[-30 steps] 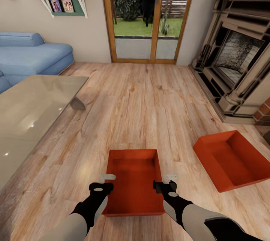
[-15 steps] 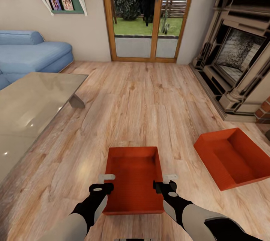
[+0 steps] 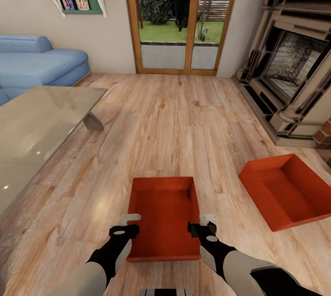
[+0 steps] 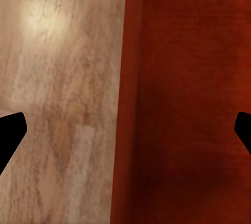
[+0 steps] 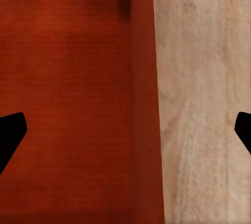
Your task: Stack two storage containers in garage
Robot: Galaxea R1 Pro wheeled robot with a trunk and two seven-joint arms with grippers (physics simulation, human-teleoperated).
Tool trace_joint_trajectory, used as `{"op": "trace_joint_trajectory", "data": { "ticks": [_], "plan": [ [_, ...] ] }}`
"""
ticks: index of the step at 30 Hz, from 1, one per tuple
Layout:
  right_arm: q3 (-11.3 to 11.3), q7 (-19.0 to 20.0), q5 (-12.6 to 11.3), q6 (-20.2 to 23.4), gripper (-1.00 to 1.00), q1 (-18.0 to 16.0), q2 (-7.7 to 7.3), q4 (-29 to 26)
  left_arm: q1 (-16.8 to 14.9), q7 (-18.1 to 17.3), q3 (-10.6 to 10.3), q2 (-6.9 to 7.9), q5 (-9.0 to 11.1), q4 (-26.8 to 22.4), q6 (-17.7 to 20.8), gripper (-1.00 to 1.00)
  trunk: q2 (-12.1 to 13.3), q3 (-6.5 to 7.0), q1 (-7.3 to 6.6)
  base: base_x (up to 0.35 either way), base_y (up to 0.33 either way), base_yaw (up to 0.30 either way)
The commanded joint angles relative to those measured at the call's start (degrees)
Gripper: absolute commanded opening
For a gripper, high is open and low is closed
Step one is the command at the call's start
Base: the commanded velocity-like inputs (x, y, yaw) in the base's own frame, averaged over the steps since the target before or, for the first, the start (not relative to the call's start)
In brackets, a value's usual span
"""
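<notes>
On the living room's light wood floor, one red-orange storage container [image 3: 163,213] lies straight ahead of me. The other storage container [image 3: 281,192] lies to its right, turned at an angle. My left gripper [image 3: 127,223] hangs open over the near container's left wall [image 4: 123,130], one fingertip [image 4: 10,135] above the planks and the other above the red bottom. My right gripper [image 3: 205,223] hangs open over its right wall [image 5: 146,103] the same way. Neither holds anything. The garage is out of view.
A glass-topped low table [image 3: 41,135] fills the left side, with a blue sofa [image 3: 37,63] behind it. The fireplace [image 3: 294,70] lines the right wall, and a glass door [image 3: 184,20] stands at the far end. Open wood floor [image 3: 174,125] lies between them.
The whole picture has slid upward a little, so the camera has moved. Both grippers keep their place in the view and now sit slightly nearer the container's near end.
</notes>
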Motion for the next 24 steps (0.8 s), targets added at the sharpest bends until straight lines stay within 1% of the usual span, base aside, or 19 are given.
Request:
{"op": "trace_joint_trajectory", "data": {
  "ticks": [1,3,24],
  "plan": [
    [0.37,-0.29,-0.03,-0.11,1.00,-0.04,0.02,0.06,0.00,0.19,0.02,-0.02,-0.05,-0.13,0.35,1.00,-0.43,-0.22,0.22,0.000,0.000,0.000],
    [0.37,-0.30,-0.03,-0.11,1.00,-0.04,0.02,0.06,0.00,0.22,0.02,-0.02,-0.05,-0.14,0.35,1.00,-1.23,-0.58,0.65,0.000,0.000,0.000],
    [0.45,-0.23,-0.03,-0.11,1.00,-0.04,-0.01,0.06,0.00,0.25,0.09,-0.02,-0.05,-0.15,0.26,1.00,-1.23,-0.58,0.65,0.000,0.000,0.000]
  ]
}}
